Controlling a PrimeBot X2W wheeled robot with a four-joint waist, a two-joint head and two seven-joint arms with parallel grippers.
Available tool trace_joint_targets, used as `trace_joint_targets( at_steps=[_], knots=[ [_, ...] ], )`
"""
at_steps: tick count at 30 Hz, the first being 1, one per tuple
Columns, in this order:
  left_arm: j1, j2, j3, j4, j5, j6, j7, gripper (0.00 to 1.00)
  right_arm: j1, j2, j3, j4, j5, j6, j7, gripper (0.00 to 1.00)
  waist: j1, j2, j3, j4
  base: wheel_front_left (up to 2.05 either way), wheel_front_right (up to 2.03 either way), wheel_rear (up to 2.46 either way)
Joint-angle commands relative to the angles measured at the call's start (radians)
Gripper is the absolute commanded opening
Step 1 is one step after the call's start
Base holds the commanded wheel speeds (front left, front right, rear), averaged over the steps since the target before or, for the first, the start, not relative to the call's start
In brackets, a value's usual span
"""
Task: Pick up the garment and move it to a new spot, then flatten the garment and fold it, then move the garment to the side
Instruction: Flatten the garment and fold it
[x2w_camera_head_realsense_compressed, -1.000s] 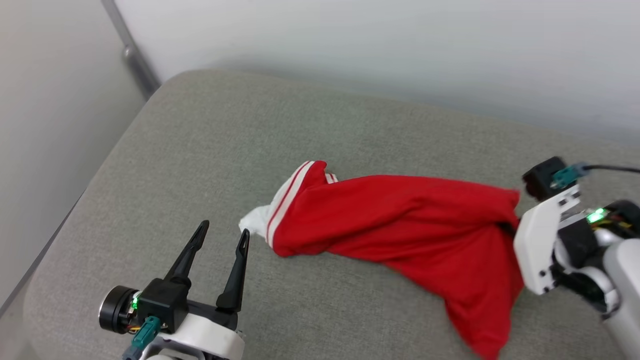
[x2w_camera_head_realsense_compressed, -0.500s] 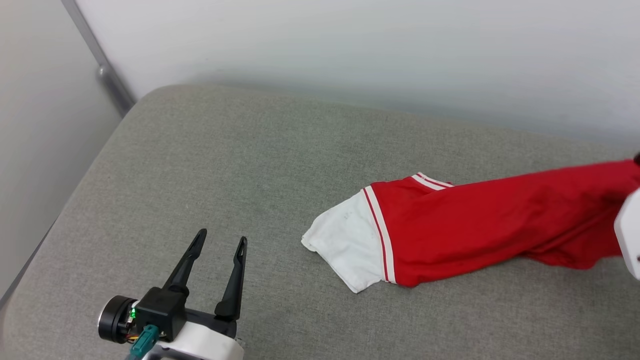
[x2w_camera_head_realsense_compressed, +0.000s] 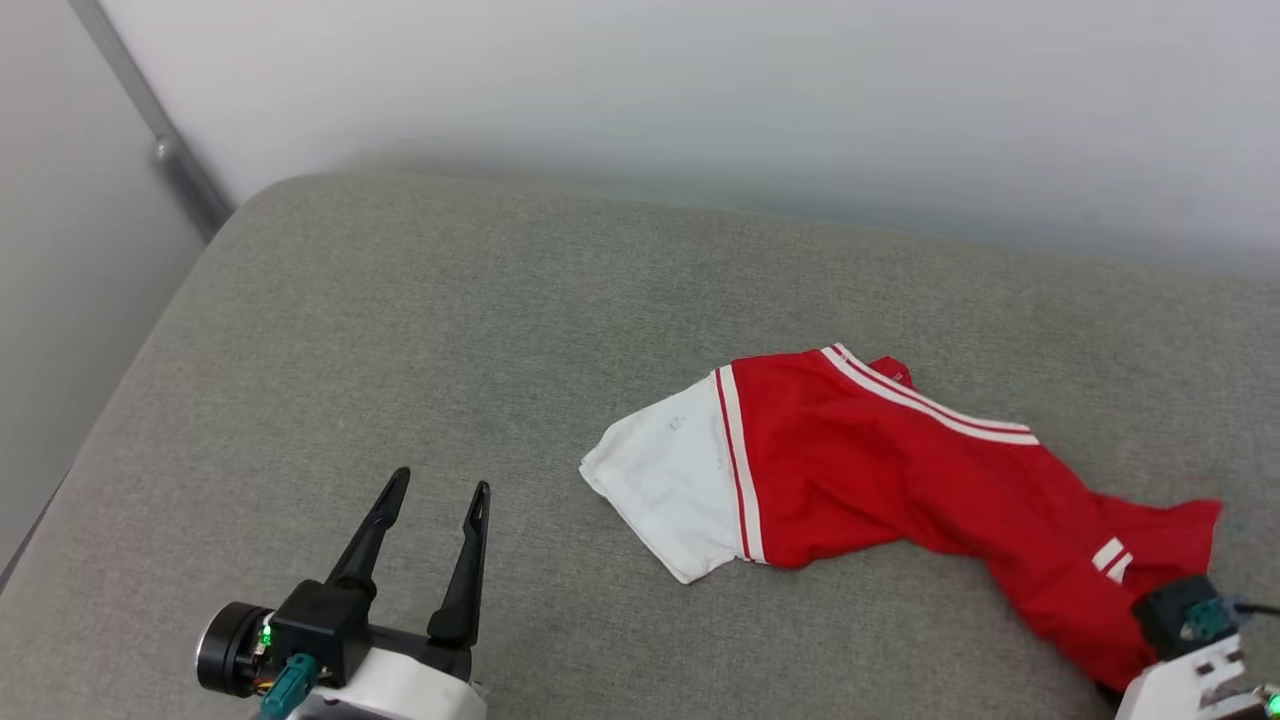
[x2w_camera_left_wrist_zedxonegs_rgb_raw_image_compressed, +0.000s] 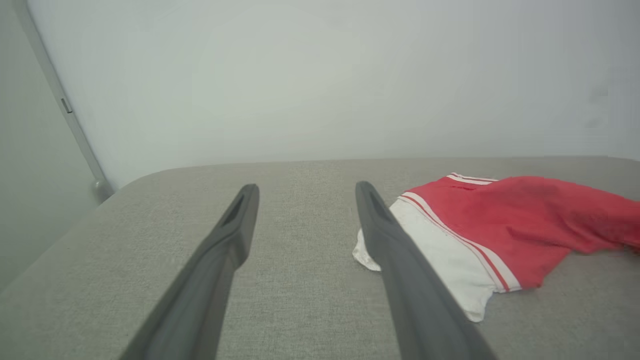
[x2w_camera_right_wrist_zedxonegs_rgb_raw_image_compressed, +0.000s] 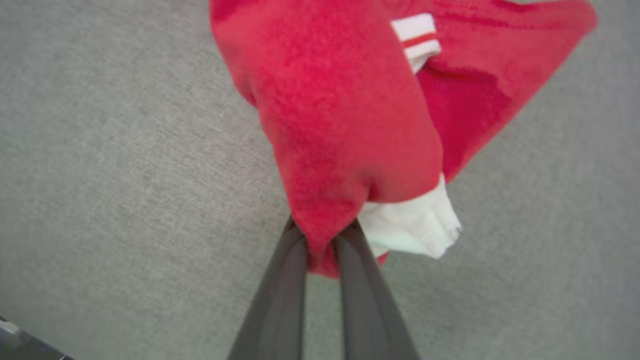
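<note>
The left jaws stand released and empty, their two dark fingers (x2w_camera_head_realsense_compressed: 465, 570) spread above bare grey cushion (x2w_camera_head_realsense_compressed: 400, 330) and touching nothing. From them, the garment (x2w_camera_head_realsense_compressed: 850, 470) lies to the right and slightly ahead. Its nearest part is a white sleeve (x2w_camera_head_realsense_compressed: 665, 480) spread flat on the cushion. In the head view a strip of bare cushion separates the sleeve from the right-hand fingertip. In the left wrist view the sleeve's edge sits just beyond that same finger.

From the sleeve, the red body runs rightward as a long, loosely rumpled band. A white-striped trim (x2w_camera_head_realsense_compressed: 930, 400) lies along its far edge. The long axis slants from the sleeve, ahead and to the right of the left jaws, back toward the robot's right side, where the cloth narrows.

There the right jaws are clenched on a bunched end of red fabric, seen from the right wrist as cloth pinched between two nearly closed fingers (x2w_camera_right_wrist_zedxonegs_rgb_raw_image_compressed: 280, 300). A tuft of white fabric (x2w_camera_right_wrist_zedxonegs_rgb_raw_image_compressed: 410, 225) pokes out just beside the grip. The rest of the shirt fans away ahead of those jaws.

One end is therefore held and the other is free, and the left arm is clearly nearer the free end. Flattening probably calls for the left jaws to reach right and forward to the sleeve, so the shirt can be stretched along its length. The bunching at the right grip could hide which layer is held.
</note>
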Motion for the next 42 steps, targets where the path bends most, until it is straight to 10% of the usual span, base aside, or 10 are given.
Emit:
trace_joint_targets(
  at_steps=[1,3,5,20,28,42],
  knots=[
    [0.01,0.0,0.002,0.002,0.007,-0.004,-0.003,1.0,0.018,0.009,0.004,-0.015,0.005,-0.001,0.003,0.0,0.0,-0.0001,-0.001,-0.012,0.0,0.0,0.0],
    [0.004,-0.005,0.002,0.006,0.008,-0.005,-0.003,1.0,0.067,0.02,0.029,-0.049,0.018,-0.001,0.011,0.0,0.0,-0.0001,0.0,-0.027,0.0,0.0,0.0],
    [-0.008,-0.007,0.001,0.011,0.011,-0.009,-0.003,1.0,0.087,0.029,0.036,-0.067,0.026,-0.001,0.002,1.0,0.0,-0.0001,0.002,-0.037,0.0,0.0,0.0],
    [-0.034,-0.016,0.005,0.019,0.023,-0.022,-0.003,1.0,-0.093,0.05,-0.108,-0.3,0.143,0.0,0.231,1.0,0.0,-0.0001,0.012,-0.067,0.0,0.0,0.0],
    [-0.063,-0.025,-0.007,0.028,0.025,-0.029,-0.003,1.0,-0.294,0.054,-0.077,-0.086,0.141,0.0,0.36,1.0,0.0,-0.0001,0.062,-0.001,0.0,0.0,0.0],
    [-0.07,-0.037,-0.014,0.042,0.026,-0.035,-0.003,1.0,-0.374,0.048,-0.006,0.163,0.148,0.0,0.281,1.0,0.0,-0.0001,0.093,0.07,0.0,0.0,0.0]
  ],
)
